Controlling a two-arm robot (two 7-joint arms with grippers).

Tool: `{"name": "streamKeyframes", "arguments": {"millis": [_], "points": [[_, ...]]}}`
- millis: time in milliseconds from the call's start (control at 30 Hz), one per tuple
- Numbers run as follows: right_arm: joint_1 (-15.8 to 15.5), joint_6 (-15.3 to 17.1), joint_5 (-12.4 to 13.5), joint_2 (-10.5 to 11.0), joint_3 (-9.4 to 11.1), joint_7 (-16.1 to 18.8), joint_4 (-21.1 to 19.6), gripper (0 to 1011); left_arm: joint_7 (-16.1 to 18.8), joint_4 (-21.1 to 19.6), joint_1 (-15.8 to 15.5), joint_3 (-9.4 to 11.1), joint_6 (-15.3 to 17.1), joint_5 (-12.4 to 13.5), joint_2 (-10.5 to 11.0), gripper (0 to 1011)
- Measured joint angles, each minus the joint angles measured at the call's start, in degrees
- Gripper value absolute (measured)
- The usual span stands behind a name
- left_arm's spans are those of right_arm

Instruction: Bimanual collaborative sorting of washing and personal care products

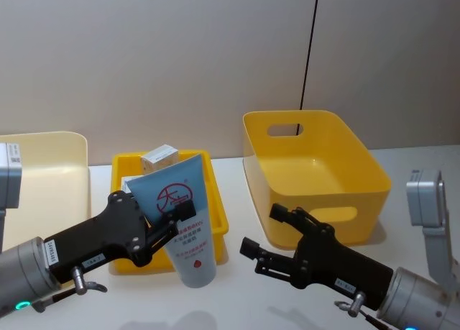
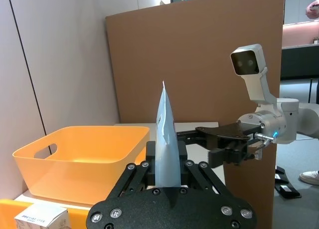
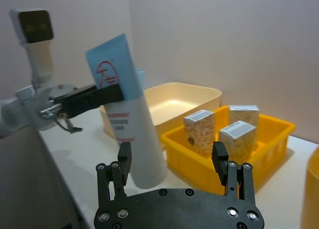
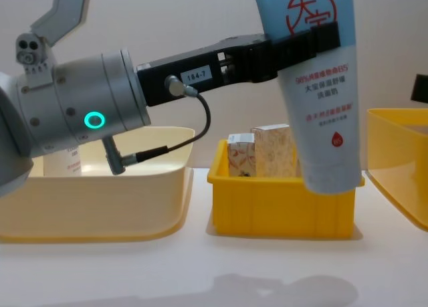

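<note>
Gripping a pale-blue tube with the left gripper, fingers shut flat on both faces just below the red circular logo. Holding it clear of the table, crimped end up and cap end down, top leaning a little to the left. From the chest, hanging in front of the right end of the small yellow tray, lower end overlapping the tray's rim. From the head, sitting on the near side of the tray's near right corner.

Standing upright inside that tray, three small white cartons with a reddish-brown pattern, close together and apart from the tube.

Pointing leftward from the near right with the right gripper, fingers spread wide with nothing between them. Hovering well above the table, just right of the tube's lower end and not touching it, in front of the large yellow bin. From the left wrist, lined up beyond the tube's thin edge, at about the same height.

Flanking the tray, the large yellow bin on the right and a cream bin at the far left, both well apart from the tube.
</note>
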Motion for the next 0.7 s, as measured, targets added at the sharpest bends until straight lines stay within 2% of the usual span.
{"name": "streamKeyframes", "arguments": {"millis": [300, 700], "points": [[2.46, 2.03, 1.11, 2.35, -1.72, 3.04, 0.38, 1001, 0.01, 0.00, 0.00, 0.00, 0.00, 0.00, 0.00, 225], [4.92, 2.96, 0.23, 4.05, -4.19, 4.27, 0.80, 1001, 0.01, 0.00, 0.00, 0.00, 0.00, -0.01, 0.00, 225]]}}
